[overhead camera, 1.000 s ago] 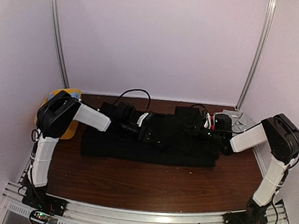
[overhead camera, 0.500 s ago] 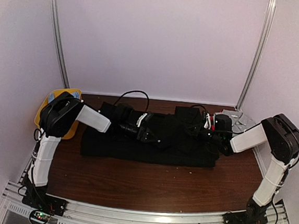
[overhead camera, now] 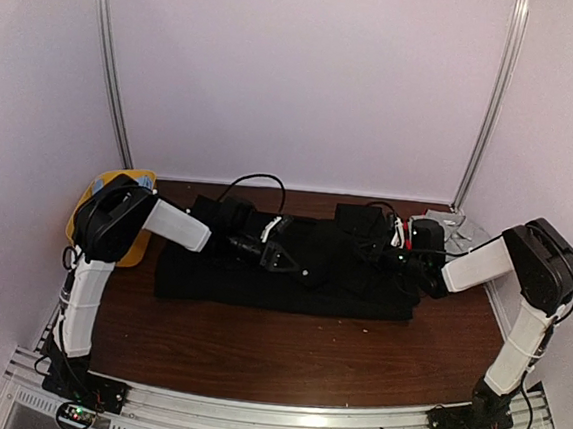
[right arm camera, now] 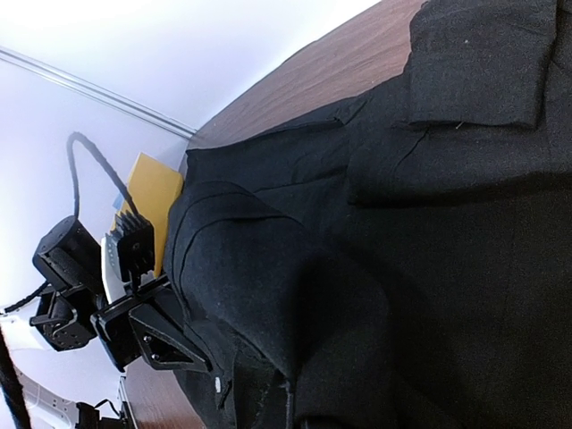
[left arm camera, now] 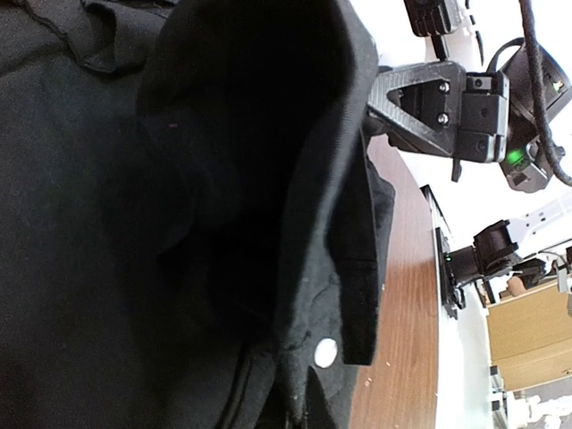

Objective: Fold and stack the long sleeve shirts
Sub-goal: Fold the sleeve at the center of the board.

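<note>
The black long sleeve shirt [overhead camera: 290, 287] lies spread across the middle of the table. A fold of it is raised between the two grippers. My left gripper [overhead camera: 281, 258] is shut on the shirt's left part; black cloth [left arm camera: 107, 223] fills the left wrist view and hides its fingers, with a white button [left arm camera: 326, 351] showing. In the right wrist view the left gripper [right arm camera: 201, 362] bites the fold's edge. My right gripper [overhead camera: 379, 251] is shut on the same shirt from the right, and its fingertips [left arm camera: 384, 98] meet the cloth. The grey shirt [overhead camera: 456, 229] lies crumpled at the back right.
A yellow basket [overhead camera: 126, 211] sits at the table's left edge behind the left arm. Cables loop over the shirt near the back wall [overhead camera: 309, 76]. Bare brown tabletop [overhead camera: 284, 355] stretches in front of the shirt.
My left gripper's jaws have closed on the black shirt's cloth. The right gripper has stayed shut on the shirt, and the arms have barely shifted.
</note>
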`<state>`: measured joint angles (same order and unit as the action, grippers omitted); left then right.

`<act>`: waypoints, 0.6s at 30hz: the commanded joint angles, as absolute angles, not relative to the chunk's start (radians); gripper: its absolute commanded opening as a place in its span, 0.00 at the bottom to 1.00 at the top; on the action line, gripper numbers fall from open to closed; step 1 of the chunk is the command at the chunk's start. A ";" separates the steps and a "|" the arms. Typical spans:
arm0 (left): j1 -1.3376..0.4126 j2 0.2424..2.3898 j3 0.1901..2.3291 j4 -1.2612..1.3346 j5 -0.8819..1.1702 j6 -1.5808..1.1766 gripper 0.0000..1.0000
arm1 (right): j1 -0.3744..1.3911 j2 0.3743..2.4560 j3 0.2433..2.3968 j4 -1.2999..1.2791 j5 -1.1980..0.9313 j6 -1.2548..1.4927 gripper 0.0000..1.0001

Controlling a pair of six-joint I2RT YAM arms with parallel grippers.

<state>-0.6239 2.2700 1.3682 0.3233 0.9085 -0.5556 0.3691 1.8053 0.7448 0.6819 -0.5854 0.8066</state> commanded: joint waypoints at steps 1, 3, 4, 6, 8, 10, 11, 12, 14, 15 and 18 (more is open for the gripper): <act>-0.606 2.152 1.395 0.137 0.946 -0.523 0.00 | 0.364 1.747 0.745 0.635 -0.563 0.750 0.01; -0.604 2.111 1.407 0.032 0.931 -0.492 0.00 | 0.363 1.731 0.755 0.594 -0.560 0.722 0.07; -0.604 2.089 1.408 -0.006 0.924 -0.483 0.00 | 0.363 1.724 0.761 0.570 -0.561 0.707 0.10; -0.597 2.047 1.403 -0.074 0.918 -0.489 0.00 | 0.363 1.702 0.772 0.518 -0.570 0.677 0.17; -0.588 2.004 1.394 -0.134 0.915 -0.490 0.00 | 0.366 1.667 0.768 0.472 -0.575 0.653 0.25; -0.572 1.958 1.377 -0.197 0.906 -0.482 0.00 | 0.369 1.622 0.761 0.409 -0.567 0.618 0.34; -0.561 1.934 1.371 -0.234 0.907 -0.475 0.00 | 0.372 1.596 0.758 0.371 -0.560 0.597 0.37; -0.549 1.914 1.365 -0.269 0.913 -0.463 0.00 | 0.375 1.570 0.754 0.333 -0.549 0.579 0.40; -0.522 1.880 1.358 -0.348 0.927 -0.436 0.00 | 0.382 1.504 0.746 0.248 -0.531 0.545 0.46; -0.506 1.859 1.352 -0.384 0.939 -0.425 0.00 | 0.385 1.477 0.741 0.217 -0.522 0.531 0.48; -0.471 1.829 1.345 -0.484 0.962 -0.383 0.00 | 0.395 1.399 0.718 0.144 -0.465 0.497 0.52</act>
